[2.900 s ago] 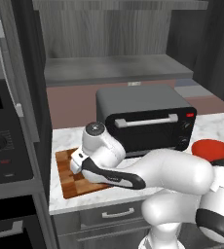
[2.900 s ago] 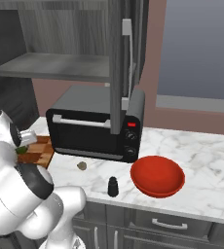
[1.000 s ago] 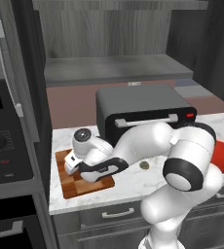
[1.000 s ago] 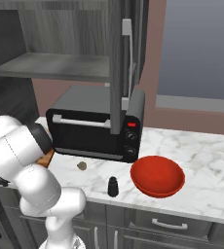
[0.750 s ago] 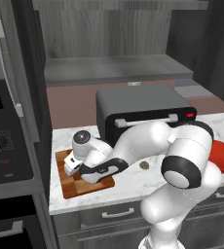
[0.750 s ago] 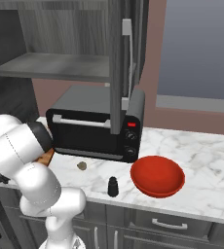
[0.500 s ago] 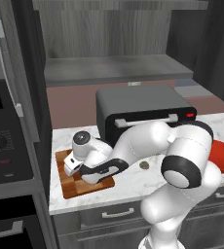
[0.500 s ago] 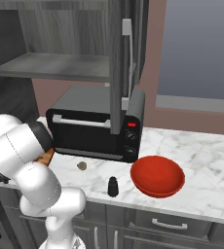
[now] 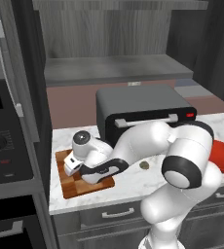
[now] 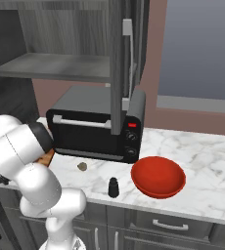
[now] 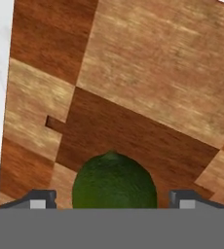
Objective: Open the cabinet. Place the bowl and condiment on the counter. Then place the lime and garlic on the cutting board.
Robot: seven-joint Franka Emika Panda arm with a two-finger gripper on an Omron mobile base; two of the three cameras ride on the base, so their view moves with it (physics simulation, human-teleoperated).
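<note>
Lime (image 11: 114, 180): lay on the cutting board (image 11: 148, 82), between the finger tips with a gap on either side. Gripper (image 11: 113, 197): jaws spread wide, gripping nothing, low over the board. Garlic (image 9: 144, 165): on the counter (image 10: 207, 161), in front of the toaster oven (image 9: 138, 109). Condiment (image 10: 113, 187) and bowl (image 10: 158, 176): on the counter. Cabinet (image 10: 60, 44): doors open.

One lime (image 11: 114, 181), one garlic (image 10: 82, 166), one bowl (image 10: 158, 177), one condiment (image 10: 113, 187).
</note>
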